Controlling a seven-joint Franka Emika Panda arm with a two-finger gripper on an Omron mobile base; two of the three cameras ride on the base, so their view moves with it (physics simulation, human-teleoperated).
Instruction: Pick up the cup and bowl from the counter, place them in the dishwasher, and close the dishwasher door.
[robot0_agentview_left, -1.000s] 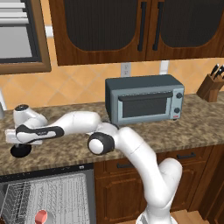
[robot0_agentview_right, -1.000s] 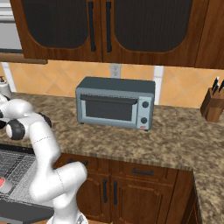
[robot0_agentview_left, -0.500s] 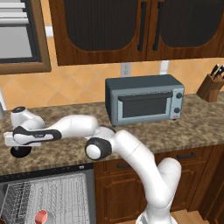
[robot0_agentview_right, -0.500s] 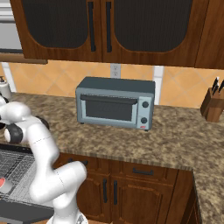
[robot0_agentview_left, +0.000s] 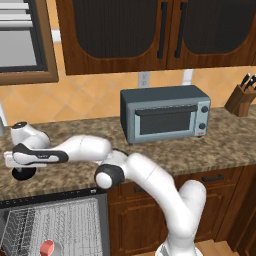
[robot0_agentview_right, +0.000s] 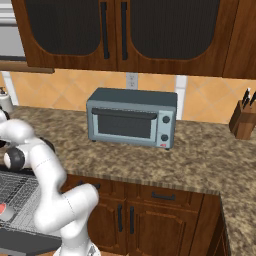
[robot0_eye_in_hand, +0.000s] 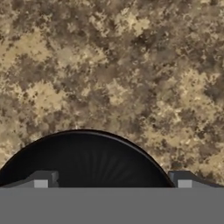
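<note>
Gripper (robot0_eye_in_hand: 112, 181) hangs spread wide over the bowl (robot0_eye_in_hand: 83, 159) on the counter (robot0_eye_in_hand: 131, 65), cup (robot0_agentview_left: 47, 247) in the dishwasher (robot0_agentview_left: 55, 225)

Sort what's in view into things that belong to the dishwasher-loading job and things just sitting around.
Part of the job:
bowl, under the gripper
cup, already in the dishwasher rack
counter

Just there:
toaster oven
knife block
wall cabinets
</note>
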